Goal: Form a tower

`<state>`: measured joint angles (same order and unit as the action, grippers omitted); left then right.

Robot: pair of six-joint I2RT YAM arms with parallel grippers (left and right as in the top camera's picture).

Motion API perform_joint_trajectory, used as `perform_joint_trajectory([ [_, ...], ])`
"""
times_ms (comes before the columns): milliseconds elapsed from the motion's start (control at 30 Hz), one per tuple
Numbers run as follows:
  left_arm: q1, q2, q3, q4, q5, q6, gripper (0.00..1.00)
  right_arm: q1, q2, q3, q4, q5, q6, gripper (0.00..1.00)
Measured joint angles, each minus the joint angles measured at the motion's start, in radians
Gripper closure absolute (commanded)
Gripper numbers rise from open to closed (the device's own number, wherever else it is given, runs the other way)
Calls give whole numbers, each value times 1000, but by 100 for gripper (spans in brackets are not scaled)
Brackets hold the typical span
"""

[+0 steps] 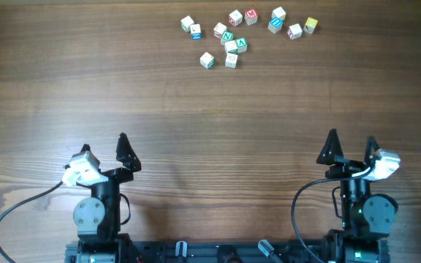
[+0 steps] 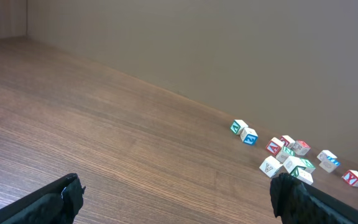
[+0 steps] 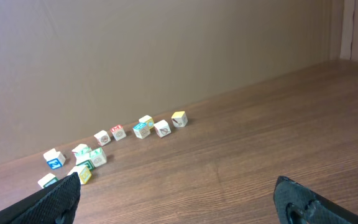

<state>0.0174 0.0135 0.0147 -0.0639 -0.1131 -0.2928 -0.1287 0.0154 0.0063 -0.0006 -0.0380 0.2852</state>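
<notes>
While left end effector (image 1: 104, 142) and right end effector (image 1: 351, 136) gape, cubes (image 1: 231, 46) scattered

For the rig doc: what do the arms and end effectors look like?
Both black, grey round joint caps. The left end effector and right end effector: two pointed black fingers, white camera beside each. Black cable loops off each arm. One green light on the right base.

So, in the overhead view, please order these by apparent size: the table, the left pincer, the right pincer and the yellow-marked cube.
1. the wooden table, by far the largest.
2. the left pincer and the right pincer: they look alike, so I do not rank them.
3. the yellow-marked cube, the smallest.
</notes>
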Motion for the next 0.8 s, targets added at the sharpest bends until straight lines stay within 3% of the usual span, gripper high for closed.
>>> perform_joint_trajectory([
  [800, 0, 0, 0, 0, 0, 0, 0, -23, 0, 0, 0, -7, 0, 0],
])
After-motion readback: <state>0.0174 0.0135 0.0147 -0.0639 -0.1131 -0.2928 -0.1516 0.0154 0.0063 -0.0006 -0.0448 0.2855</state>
